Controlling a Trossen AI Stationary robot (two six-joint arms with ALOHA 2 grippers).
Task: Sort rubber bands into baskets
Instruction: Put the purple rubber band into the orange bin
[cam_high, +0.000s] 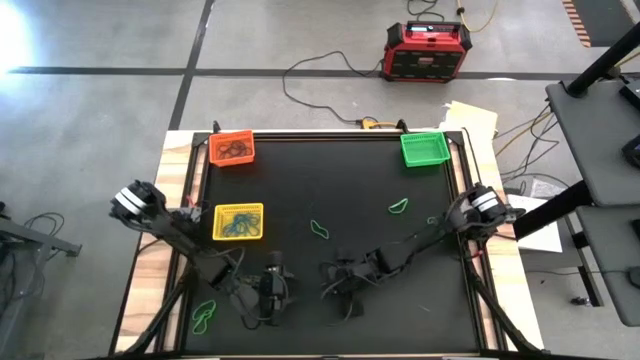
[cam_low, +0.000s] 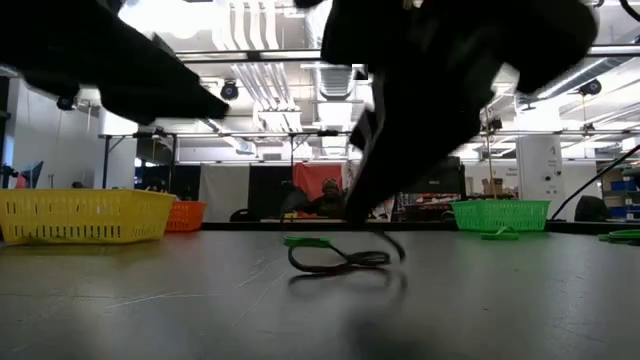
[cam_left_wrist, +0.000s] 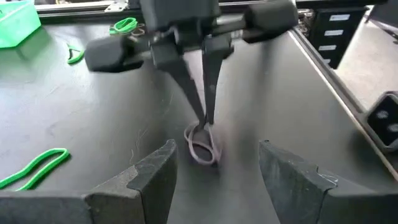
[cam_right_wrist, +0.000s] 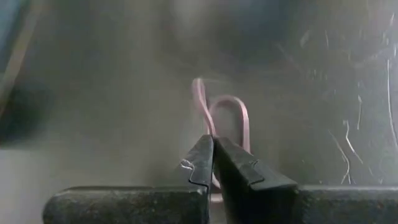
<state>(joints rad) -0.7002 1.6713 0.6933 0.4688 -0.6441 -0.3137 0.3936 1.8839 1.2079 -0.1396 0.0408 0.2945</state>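
A brownish rubber band (cam_left_wrist: 203, 149) lies on the black mat near the table's near edge, in front of my left gripper (cam_left_wrist: 217, 152), which is open and touches nothing. My right gripper (cam_left_wrist: 207, 123) comes down on the band, shut on its upper end. The orange basket (cam_high: 232, 150) stands at the far left, the green basket (cam_high: 424, 148) at the far right and the yellow basket (cam_high: 238, 222) at mid left, each on its base. Green rubber bands (cam_high: 320, 230) (cam_high: 398, 207) (cam_high: 203, 316) lie flat on the mat. My right gripper pinches one end of the band's loop (cam_right_wrist: 210, 127) between its two fingertips (cam_right_wrist: 200, 155), slanting down from above. That end is raised a little; the rest of the band (cam_low: 335, 262) lies slack on the mat.
The black mat (cam_high: 340, 180) has open room in its middle. A red-and-black box (cam_high: 427, 50) and cables lie on the floor beyond the far edge. Papers (cam_high: 470, 118) lie past the table's right far corner. Both arms stand close together near the near edge.
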